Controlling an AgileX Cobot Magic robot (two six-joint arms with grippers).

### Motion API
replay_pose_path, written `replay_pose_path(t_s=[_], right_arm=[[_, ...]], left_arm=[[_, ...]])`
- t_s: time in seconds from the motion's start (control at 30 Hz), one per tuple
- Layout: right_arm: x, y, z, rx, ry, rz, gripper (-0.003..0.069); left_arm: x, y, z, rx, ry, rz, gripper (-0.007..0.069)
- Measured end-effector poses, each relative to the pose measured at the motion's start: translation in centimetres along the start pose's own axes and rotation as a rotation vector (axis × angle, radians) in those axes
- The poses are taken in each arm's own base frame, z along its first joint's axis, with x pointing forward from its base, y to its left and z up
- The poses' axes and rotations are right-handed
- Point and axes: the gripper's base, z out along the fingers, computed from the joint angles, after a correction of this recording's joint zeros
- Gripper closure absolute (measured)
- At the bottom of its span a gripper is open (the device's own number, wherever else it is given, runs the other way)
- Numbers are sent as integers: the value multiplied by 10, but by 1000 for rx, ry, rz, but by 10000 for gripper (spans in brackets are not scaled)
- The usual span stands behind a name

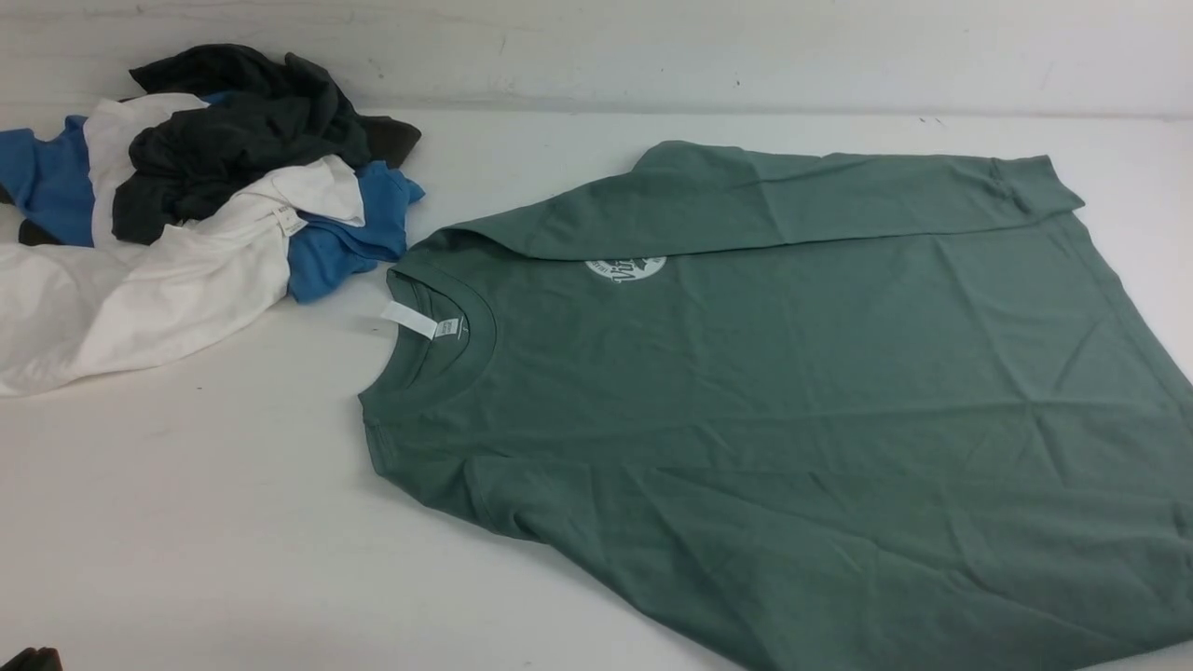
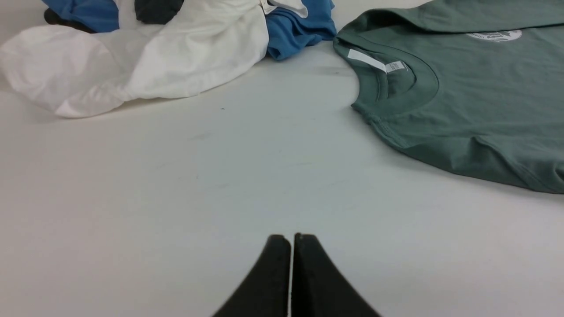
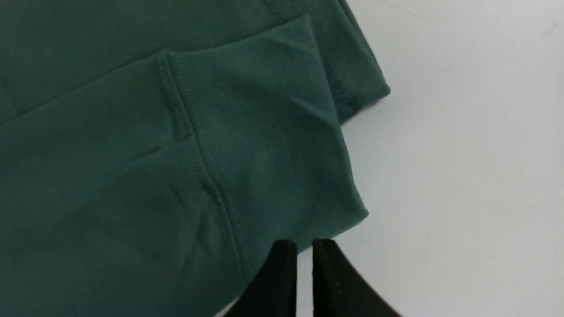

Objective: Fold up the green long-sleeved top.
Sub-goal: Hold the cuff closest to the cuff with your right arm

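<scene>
The green long-sleeved top (image 1: 792,391) lies flat on the white table, front up, with its neck and white tag (image 1: 419,321) toward the left. Its far sleeve is folded across the chest and half covers the round white logo (image 1: 626,268). That sleeve's ribbed cuff (image 3: 264,145) lies at the top's far right corner. My right gripper (image 3: 299,244) hovers at the edge of the near sleeve's cuff, its jaws a narrow gap apart with bare table showing between them. My left gripper (image 2: 291,238) is shut over bare table, short of the collar (image 2: 396,83). Only the tip of my left gripper shows in the front view.
A heap of other clothes sits at the far left: a dark charcoal garment (image 1: 242,130), a blue one (image 1: 345,233) and a white one (image 1: 140,289). The white wall (image 1: 652,47) rises right behind the table. Bare tabletop (image 1: 186,522) lies in front of the heap.
</scene>
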Motion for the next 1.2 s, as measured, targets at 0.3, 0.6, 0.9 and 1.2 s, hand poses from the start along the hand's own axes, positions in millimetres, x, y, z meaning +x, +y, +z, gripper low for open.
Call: replay_pose_path(t_s=[0.3, 0.6, 0.9, 1.2], right_arm=[[-7, -7, 31, 41, 18, -40, 333], [-11, -7, 46, 37, 27, -48, 310], [-20, -3, 34, 5, 111, -68, 639], [-35, 10, -34, -36, 35, -92, 645]], left_arm=[[0, -1, 0, 9, 1, -23, 628], [0, -1, 0, 9, 1, -23, 628], [0, -1, 0, 9, 1, -23, 628], [0, -1, 0, 9, 1, -23, 628]])
